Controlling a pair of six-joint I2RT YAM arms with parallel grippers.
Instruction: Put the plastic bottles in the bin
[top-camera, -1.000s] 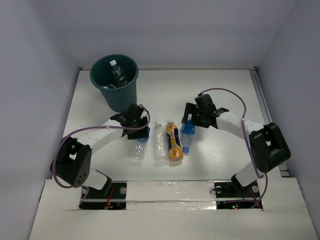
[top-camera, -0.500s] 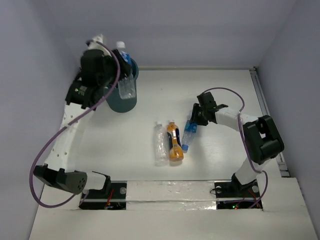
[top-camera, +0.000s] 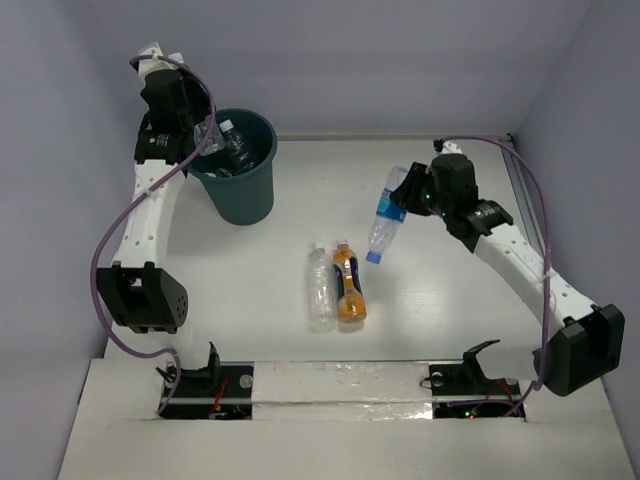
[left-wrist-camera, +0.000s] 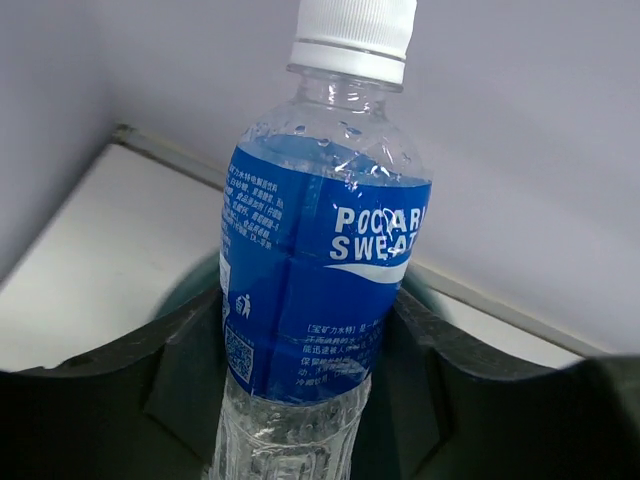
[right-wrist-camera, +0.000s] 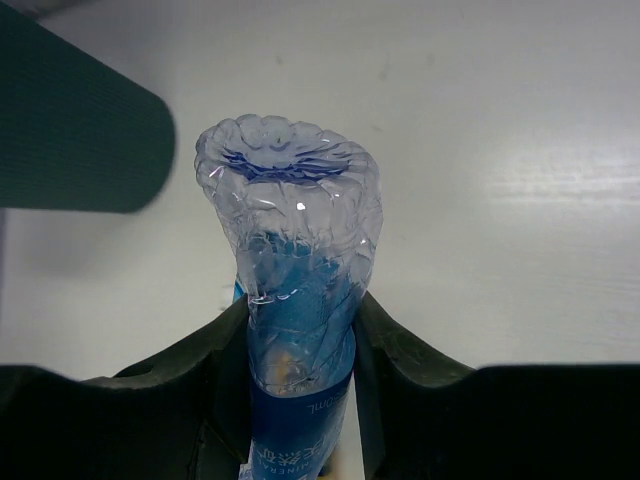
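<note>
Left claw (left-wrist-camera: 310, 345) clamps a smooth blue-labelled bottle (left-wrist-camera: 322, 280), white cap pointing away, at the round teal bin (top-camera: 240, 192) far left. Right claw (top-camera: 412, 196) grips a crinkled second bottle (top-camera: 385, 216), tilted with its petal-shaped base uppermost, above the bench (top-camera: 450, 300).

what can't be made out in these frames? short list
Top view: contents of the round dark teal plastic bin, too small and dark to count.
Left wrist view: base of the blue-labelled clear plastic bottle held in the left gripper, cut off by the bottom edge.
Right wrist view: cap end of the crumpled blue-labelled bottle in the right gripper, cut off by the bottom edge.
</note>
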